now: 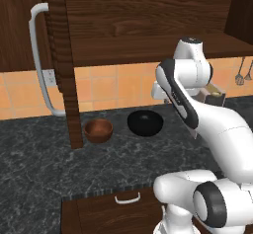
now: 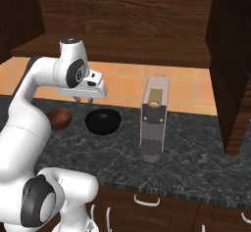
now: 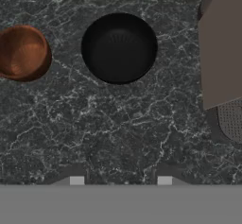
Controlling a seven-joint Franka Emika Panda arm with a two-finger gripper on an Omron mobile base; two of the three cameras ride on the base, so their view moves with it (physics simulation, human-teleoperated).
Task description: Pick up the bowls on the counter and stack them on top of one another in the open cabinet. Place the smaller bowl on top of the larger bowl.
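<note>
Black larger bowl upright, mouth up, round; smaller bowl beside; hand above, fingers seemingly apart, empty.

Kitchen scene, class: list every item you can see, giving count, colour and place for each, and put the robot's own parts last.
smaller bowl: one, reddish-brown, on the counter left of the black bowl, apart from it
larger bowl: one, glossy black, on the counter
counter: one, dark marbled stone
cabinet: one, dark brown, open, above the counter
cabinet door handle: one, pale grey, curved
grey appliance: one, upright, right of the black bowl
hanging utensils: dark, on the tiled wall
gripper: one, white, above the bowls, empty, jaws apart
</note>
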